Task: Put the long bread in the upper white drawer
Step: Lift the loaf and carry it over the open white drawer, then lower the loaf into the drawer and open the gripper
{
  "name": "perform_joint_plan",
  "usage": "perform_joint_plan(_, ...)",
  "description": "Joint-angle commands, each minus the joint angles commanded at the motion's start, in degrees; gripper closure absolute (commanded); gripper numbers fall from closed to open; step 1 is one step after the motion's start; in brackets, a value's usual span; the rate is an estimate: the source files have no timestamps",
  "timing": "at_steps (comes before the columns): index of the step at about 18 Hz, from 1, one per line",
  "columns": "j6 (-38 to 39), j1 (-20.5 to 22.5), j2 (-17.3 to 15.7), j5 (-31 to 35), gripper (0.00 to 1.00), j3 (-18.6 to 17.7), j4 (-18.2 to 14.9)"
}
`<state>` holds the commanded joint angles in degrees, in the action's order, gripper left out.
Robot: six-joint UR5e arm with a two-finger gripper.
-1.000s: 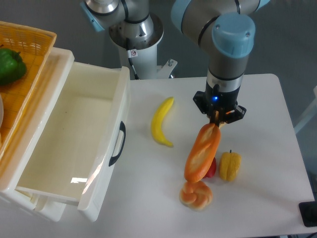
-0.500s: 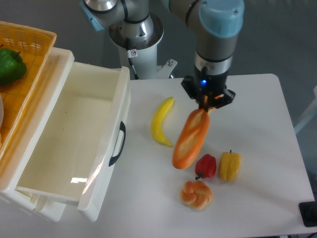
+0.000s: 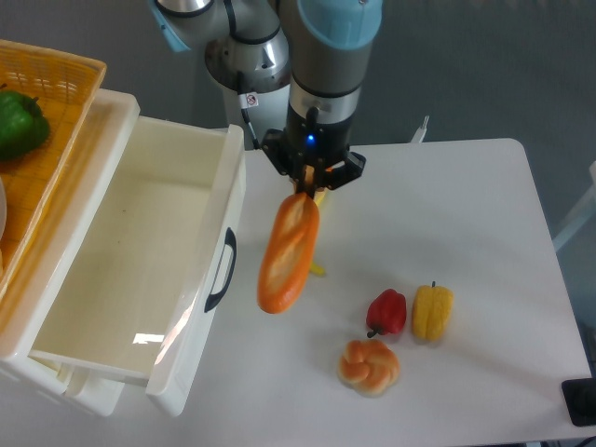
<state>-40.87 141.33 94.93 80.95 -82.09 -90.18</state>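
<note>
One long bread — one claw gripping.

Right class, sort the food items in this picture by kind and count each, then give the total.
Bread: 2 (baguette, bun)
Peppers: 3 (red, yellow, green)
Banana: 1, mostly hidden behind the baguette
Total: 6

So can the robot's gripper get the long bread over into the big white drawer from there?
Probably yes. The gripper holds the long bread in the air right beside the upper white drawer, which is pulled open with nothing inside.
</note>
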Motion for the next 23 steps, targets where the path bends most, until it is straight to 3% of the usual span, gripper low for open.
perform_joint_plan(6,2.36,-2.28,-2.47,-4.74,1.00,0.00,-1.84)
perform_joint_plan(13,9.92,-8.43,-1.41,-6.76,1.00,-0.17,-1.41)
perform_joint_plan(20,10.64,-10.11,-0.62,-8.00,1.00,-1.14,-1.32)
perform_joint_plan(21,10.64,-10.46,-0.27,-8.00,0.99,-1.14,-1.32)
perform_joint_plan(23,10.46,-11.16,0.17,-8.00,0.77,-1.14,-0.88)
